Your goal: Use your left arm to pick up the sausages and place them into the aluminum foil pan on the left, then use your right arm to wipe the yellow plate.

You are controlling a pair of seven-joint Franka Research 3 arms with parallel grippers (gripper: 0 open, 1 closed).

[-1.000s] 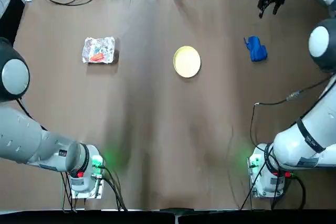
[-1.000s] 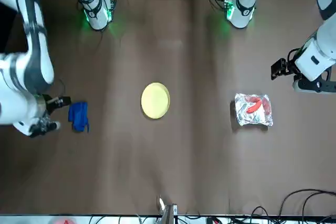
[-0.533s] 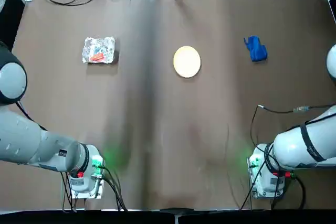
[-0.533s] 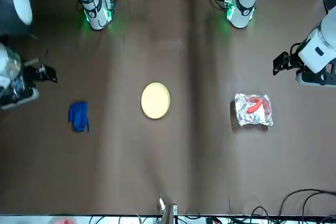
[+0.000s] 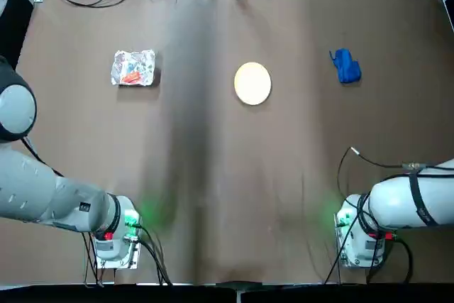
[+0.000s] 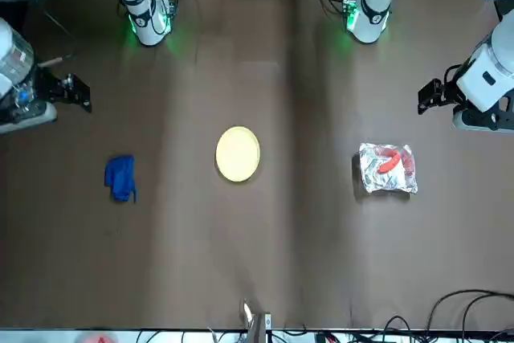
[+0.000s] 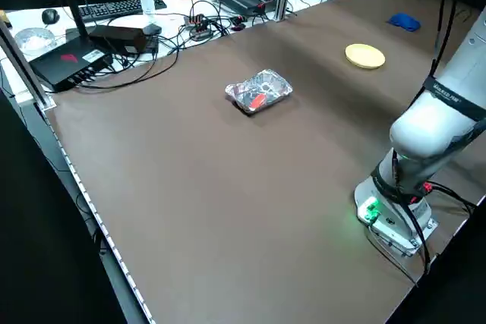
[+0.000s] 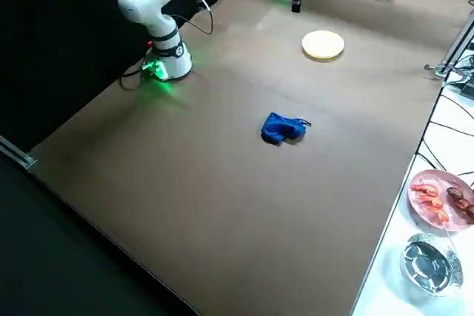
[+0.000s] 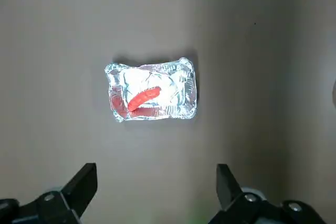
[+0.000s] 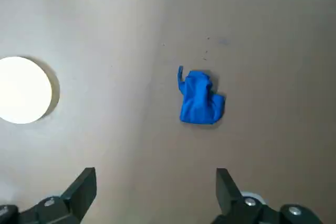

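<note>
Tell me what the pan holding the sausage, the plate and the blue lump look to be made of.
Pan: thin aluminum foil, shiny, by its crinkled walls and bright glints.
Plate: probably plastic, perhaps glazed ceramic; smooth, evenly pale yellow.
Blue lump: likely soft woven cloth, matte, going by its folds and slumped shape.

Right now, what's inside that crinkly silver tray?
One red-orange sausage lies in the foil tray, toward one end. The reddish patches around it may be reflections in the foil. The tray is open, but what lies directly under the sausage is hidden.

Pale-yellow plate [image 6: 238, 154], plain blue cloth [image 6: 120, 178].
</note>
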